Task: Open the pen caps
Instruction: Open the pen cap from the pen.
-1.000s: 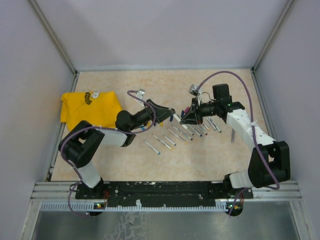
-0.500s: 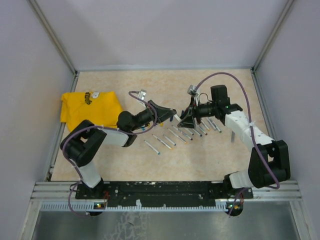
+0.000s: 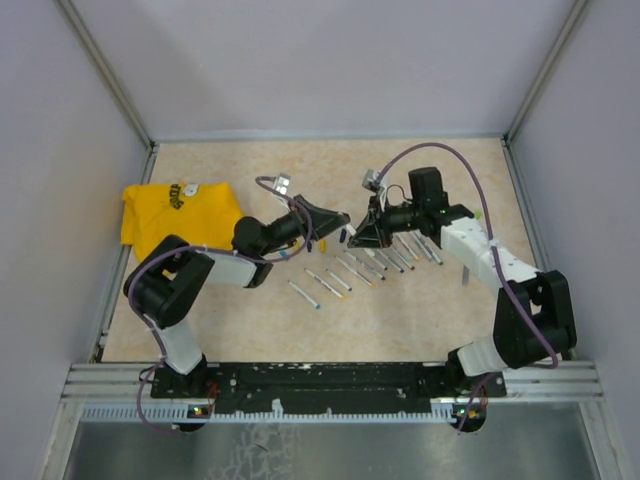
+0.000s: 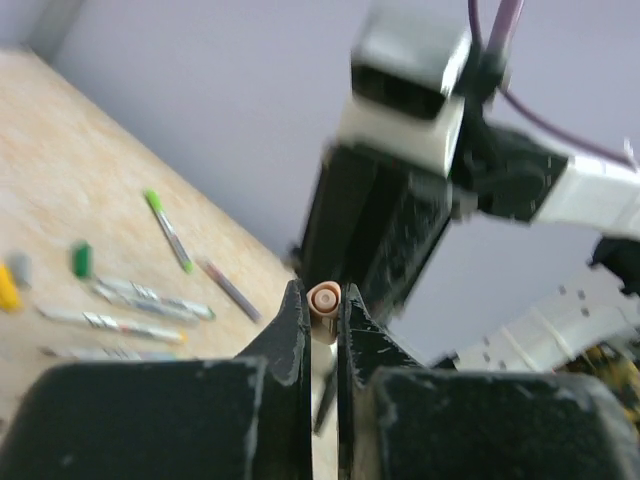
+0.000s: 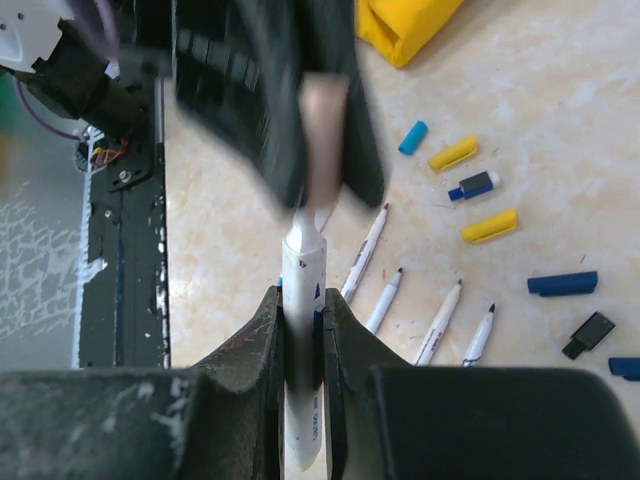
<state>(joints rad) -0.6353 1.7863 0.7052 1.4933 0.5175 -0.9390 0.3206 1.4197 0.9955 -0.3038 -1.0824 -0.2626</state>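
Observation:
My two grippers meet tip to tip above the table. My left gripper (image 4: 323,305) (image 3: 338,222) is shut on a peach pen cap (image 4: 324,299). In line with it, my right gripper (image 5: 302,300) (image 3: 355,238) is shut on the white pen barrel (image 5: 303,280). The barrel's far end runs into the blurred left gripper, so the joint between cap and barrel is hidden. Loose pen caps lie on the table: blue (image 5: 412,137), yellow (image 5: 452,153), another yellow (image 5: 489,226) and black (image 5: 588,335). Several uncapped pens (image 5: 440,320) lie beside them.
A row of pens (image 3: 345,272) lies on the table below the grippers. A folded yellow cloth (image 3: 180,215) sits at the left. Grey walls close in the table at the back and sides, with a metal rail (image 3: 330,378) along the near edge.
The right gripper has moved left and a little toward the back, up against the left gripper. The left jaws have shut on the cap. The pens on the table lie as before.

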